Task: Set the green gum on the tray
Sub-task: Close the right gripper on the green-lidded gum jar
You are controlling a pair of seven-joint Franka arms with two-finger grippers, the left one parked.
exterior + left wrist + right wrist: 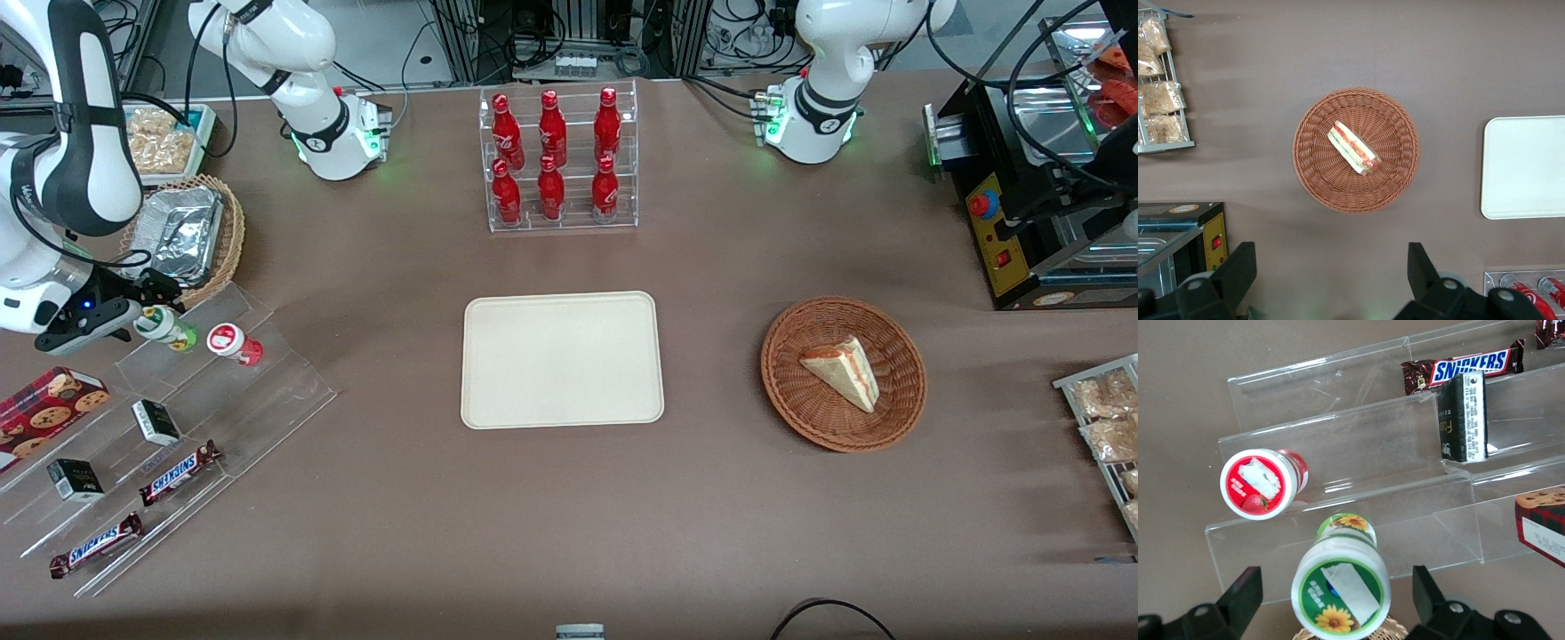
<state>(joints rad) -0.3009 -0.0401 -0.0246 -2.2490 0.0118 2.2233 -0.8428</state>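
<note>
"SNICKERS" reads on the two chocolate bars (180,473) (96,545) lying on the clear stepped rack (267,391).

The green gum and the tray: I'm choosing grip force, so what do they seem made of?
Green gum: likely smooth plastic, with a glossy printed label and white lid; gripper open around it at the clear stepped rack. Tray: matte cream, uniform with a moulded low rim, probably plastic or melamine.
</note>
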